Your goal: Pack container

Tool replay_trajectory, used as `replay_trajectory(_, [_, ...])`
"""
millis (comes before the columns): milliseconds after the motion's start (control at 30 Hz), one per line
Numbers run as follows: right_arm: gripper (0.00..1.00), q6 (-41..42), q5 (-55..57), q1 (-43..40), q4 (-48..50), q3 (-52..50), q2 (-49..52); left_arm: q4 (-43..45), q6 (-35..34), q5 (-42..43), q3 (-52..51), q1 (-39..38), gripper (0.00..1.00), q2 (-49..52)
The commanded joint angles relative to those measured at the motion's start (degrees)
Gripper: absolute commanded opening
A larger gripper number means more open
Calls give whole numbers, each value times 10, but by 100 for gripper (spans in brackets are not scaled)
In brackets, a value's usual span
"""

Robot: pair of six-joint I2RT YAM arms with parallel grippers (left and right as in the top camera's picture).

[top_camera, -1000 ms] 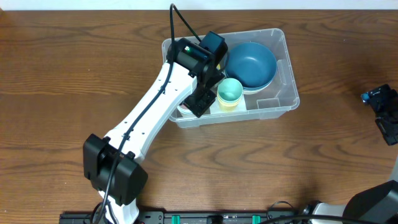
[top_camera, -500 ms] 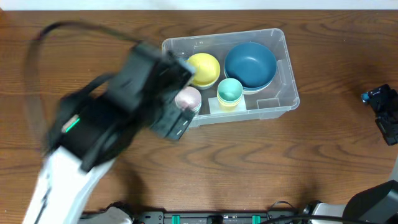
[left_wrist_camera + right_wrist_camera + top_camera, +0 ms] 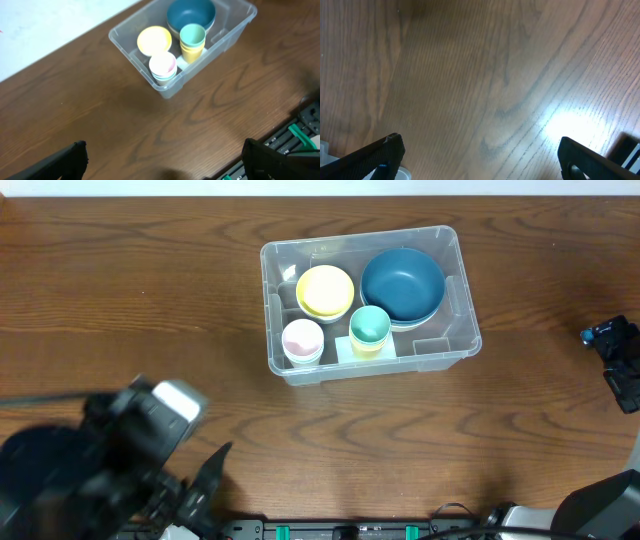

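The container (image 3: 400,366) (bowls (image 3: 402,283) and cups (image 3: 369,326) inside) lies lengthwise left-to-right, slightly skewed; left gripper (image 3: 162,152) and right gripper (image 3: 479,149), both away from it, gape wide, empty.

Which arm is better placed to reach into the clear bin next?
Probably left: the left end effector, open, faces the container; the right end effector faces table instead.

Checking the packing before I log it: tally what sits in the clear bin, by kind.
Bowls: 2, the yellow bowl and the dark blue bowl
Cup stacks: 2, the pink-topped stack and the teal-topped stack
Total: 4 in the container; cups nested underneath cannot be counted.
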Motion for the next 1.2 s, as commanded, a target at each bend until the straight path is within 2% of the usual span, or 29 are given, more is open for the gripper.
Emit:
replay_trajectory(0, [99,6,2,-3,0,0,-2,-25,-5,-5,1,2,98,-23])
replay_trajectory(100, [99,6,2,-3,0,0,-2,22,-5,-7,-24,24,98,-56])
replay_trajectory(267, [99,6,2,-3,0,0,-2,185,-5,-6,-136,92,98,-140])
replay_trajectory(533, [99,6,2,-3,0,0,-2,553,-5,48,-459,201,98,-293])
replay_trajectory(667, [99,6,2,-3,0,0,-2,694,-5,99,-619,232,98,-361])
replay_trajectory(800, [99,6,2,-3,0,0,-2,788,-5,132,-752,242,98,-426])
replay_trajectory(967, [99,6,2,-3,0,0,-2,884,-6,136,-887,252,98,-487])
replay_trajectory(1167, [99,6,2,-3,0,0,-2,904,-5,165,-995,269,98,-550])
